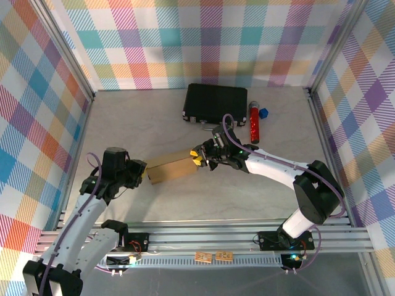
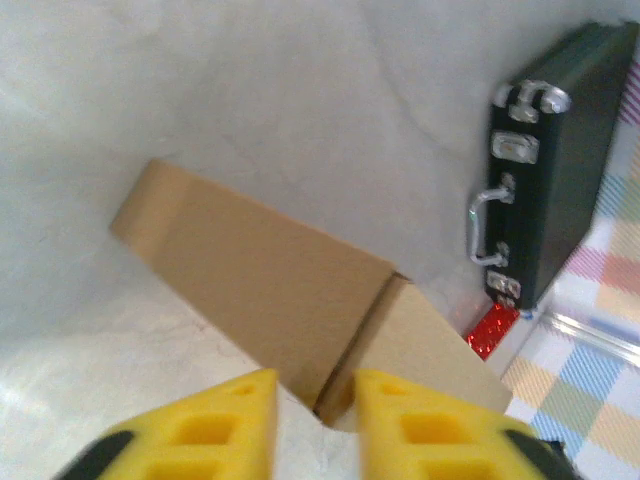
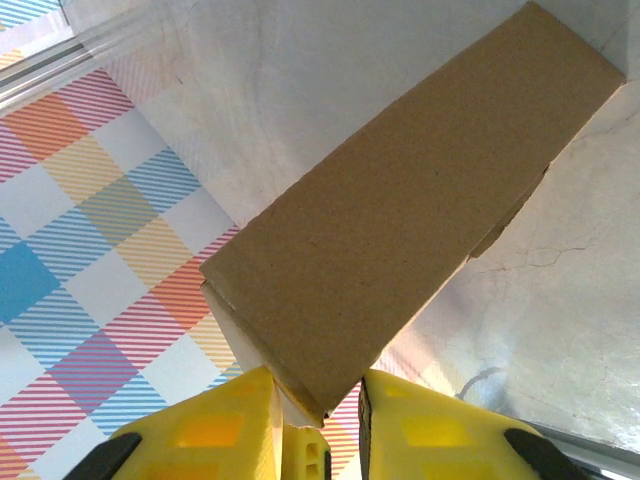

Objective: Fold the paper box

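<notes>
The paper box [image 1: 170,169] is a closed, brown cardboard block lying slantwise between my two grippers at the table's middle. My right gripper [image 1: 196,158] is at its right end. In the right wrist view a corner of the box [image 3: 420,190] sits wedged between the yellow fingers, both touching it, so that gripper [image 3: 315,385] is shut on it. My left gripper [image 1: 143,173] is at the box's left end. In the left wrist view the fingers [image 2: 210,430] stand apart, bare table shows between them, and a box [image 2: 260,270] corner lies just beyond the left gripper [image 2: 315,395].
A black hard case [image 1: 216,102] with a metal handle lies at the back, also seen in the left wrist view as the case [image 2: 560,150]. A red glittery cylinder [image 1: 253,122] and a small blue block [image 1: 264,113] lie right of it. Checked walls enclose the table.
</notes>
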Controlling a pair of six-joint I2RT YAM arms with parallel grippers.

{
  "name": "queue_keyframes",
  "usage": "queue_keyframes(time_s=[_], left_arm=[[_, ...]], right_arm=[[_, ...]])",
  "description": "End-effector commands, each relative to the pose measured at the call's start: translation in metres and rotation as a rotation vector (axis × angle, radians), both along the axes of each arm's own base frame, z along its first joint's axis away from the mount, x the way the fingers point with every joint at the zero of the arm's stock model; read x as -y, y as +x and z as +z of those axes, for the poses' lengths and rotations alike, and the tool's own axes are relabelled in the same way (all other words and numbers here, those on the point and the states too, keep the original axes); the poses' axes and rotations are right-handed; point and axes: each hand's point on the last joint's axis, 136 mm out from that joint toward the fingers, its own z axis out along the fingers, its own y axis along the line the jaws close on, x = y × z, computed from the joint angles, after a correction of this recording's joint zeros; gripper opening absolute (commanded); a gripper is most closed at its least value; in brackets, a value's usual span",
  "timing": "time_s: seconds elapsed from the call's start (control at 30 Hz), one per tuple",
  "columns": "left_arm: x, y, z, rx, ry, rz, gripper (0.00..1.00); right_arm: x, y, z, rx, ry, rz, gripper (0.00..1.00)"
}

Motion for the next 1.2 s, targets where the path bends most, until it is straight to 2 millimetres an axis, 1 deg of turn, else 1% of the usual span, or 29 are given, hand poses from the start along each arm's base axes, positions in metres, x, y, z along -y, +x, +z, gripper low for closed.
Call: queue_keyframes(time_s=[0.0, 0.03, 0.07, 0.17, 0.27, 0.3, 0.33, 0.37, 0.43, 0.47, 0.5, 0.53, 0.67, 0.73, 0.83, 0.9, 0.97, 1.03, 1.1, 1.17], left_arm=[[-0.01, -0.019, 0.009, -0.126, 0.021, 0.055, 0.38], [-0.012, -0.023, 0.013, -0.162, 0.004, 0.094, 0.44], [-0.014, -0.028, 0.014, -0.208, -0.014, 0.145, 0.45], [-0.015, -0.032, 0.024, -0.279, -0.081, 0.26, 0.46], [-0.008, -0.018, 0.034, -0.254, -0.189, 0.348, 0.55], [-0.006, -0.017, 0.033, -0.273, -0.216, 0.382, 0.58], [-0.002, -0.015, 0.033, -0.288, -0.239, 0.395, 0.59], [0.001, -0.014, 0.033, -0.303, -0.254, 0.402, 0.6], [0.006, -0.012, 0.031, -0.328, -0.279, 0.437, 0.66], [0.008, -0.008, 0.03, -0.321, -0.291, 0.449, 0.67], [0.011, -0.006, 0.027, -0.331, -0.309, 0.466, 0.71], [0.014, -0.004, 0.023, -0.342, -0.326, 0.48, 0.72], [0.022, 0.012, 0.011, -0.351, -0.34, 0.5, 0.75], [0.027, 0.024, 0.003, -0.346, -0.338, 0.483, 0.76], [0.038, 0.031, -0.011, -0.396, -0.33, 0.439, 0.77], [0.041, 0.029, -0.015, -0.424, -0.306, 0.425, 0.75], [0.036, 0.021, -0.017, -0.452, -0.266, 0.438, 0.72], [0.033, 0.019, -0.021, -0.451, -0.261, 0.455, 0.72], [0.037, 0.018, -0.029, -0.467, -0.285, 0.455, 0.7], [0.041, 0.017, -0.036, -0.493, -0.282, 0.434, 0.65]], right_arm=[[0.025, -0.031, -0.062, -0.184, -0.175, 0.015, 0.25], [0.025, -0.031, -0.061, -0.181, -0.174, 0.013, 0.25], [0.025, -0.031, -0.06, -0.178, -0.174, 0.014, 0.25], [0.025, -0.031, -0.06, -0.179, -0.178, 0.013, 0.25], [0.024, -0.03, -0.059, -0.173, -0.172, 0.014, 0.25], [0.024, -0.03, -0.059, -0.171, -0.171, 0.012, 0.25], [0.024, -0.029, -0.059, -0.172, -0.172, 0.012, 0.25], [0.024, -0.029, -0.059, -0.171, -0.171, 0.012, 0.25], [0.024, -0.029, -0.06, -0.17, -0.172, 0.011, 0.24], [0.024, -0.029, -0.06, -0.171, -0.174, 0.012, 0.24], [0.024, -0.03, -0.06, -0.172, -0.174, 0.011, 0.24], [0.024, -0.029, -0.06, -0.17, -0.174, 0.013, 0.24], [0.025, -0.029, -0.059, -0.168, -0.176, 0.012, 0.22], [0.025, -0.03, -0.06, -0.17, -0.176, 0.012, 0.22], [0.024, -0.031, -0.063, -0.173, -0.171, 0.012, 0.21], [0.025, -0.032, -0.065, -0.177, -0.173, 0.01, 0.2], [0.027, -0.032, -0.066, -0.179, -0.175, 0.007, 0.18], [0.027, -0.032, -0.067, -0.177, -0.175, 0.008, 0.16], [0.027, -0.032, -0.067, -0.178, -0.175, 0.009, 0.14], [0.026, -0.033, -0.067, -0.181, -0.174, 0.014, 0.12]])
